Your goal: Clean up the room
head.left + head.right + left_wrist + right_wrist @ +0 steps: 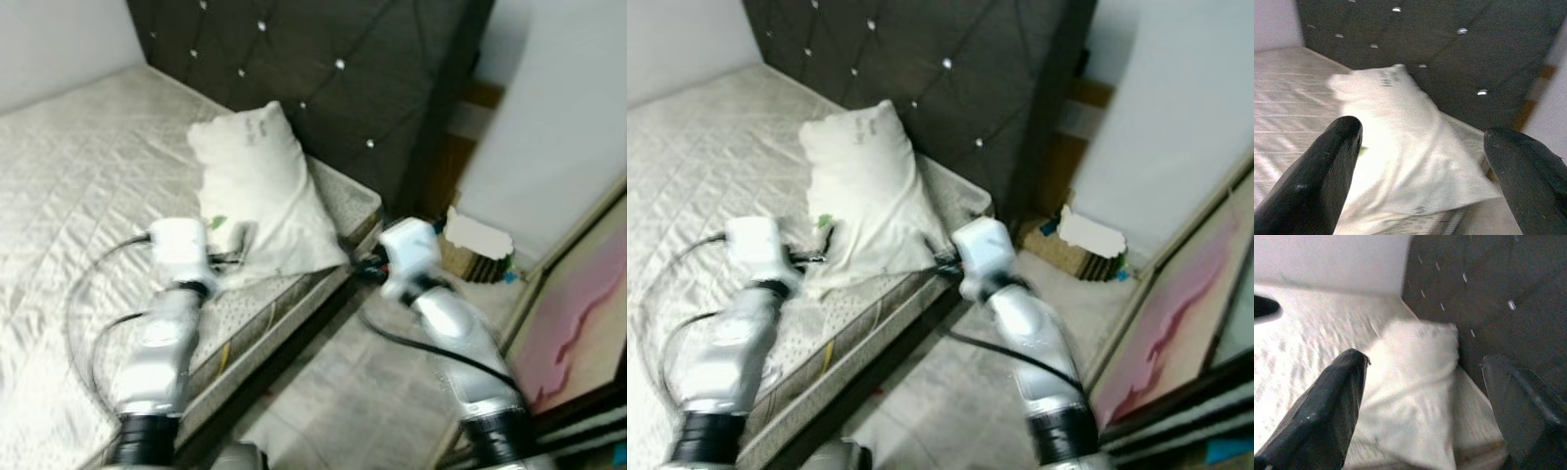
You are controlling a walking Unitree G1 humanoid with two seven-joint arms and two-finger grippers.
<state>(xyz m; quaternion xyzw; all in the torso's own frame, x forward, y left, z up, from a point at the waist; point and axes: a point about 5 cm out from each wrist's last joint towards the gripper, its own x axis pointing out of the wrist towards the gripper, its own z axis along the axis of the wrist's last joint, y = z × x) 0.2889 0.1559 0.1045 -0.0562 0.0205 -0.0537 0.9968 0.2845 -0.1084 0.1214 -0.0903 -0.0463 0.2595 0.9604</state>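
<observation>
A white pillow (260,186) leans against the dark tufted headboard (323,69) at the near corner of the cream quilted bed (78,176). My left gripper (231,257) is over the mattress at the pillow's lower left edge. In the left wrist view its fingers (1327,166) stand wide open with the pillow (1405,147) between and beyond them. My right gripper (364,266) is at the bed's corner, by the pillow's lower right tip. It is open too (1422,406), and the pillow (1410,382) lies ahead of it. Neither gripper holds anything.
Beside the bed runs a strip of grey tiled floor (353,392). A brown woven box with something white on it (478,250) stands by the headboard's end. On the right are a white wall (558,117) and a leaning pink framed panel (578,313).
</observation>
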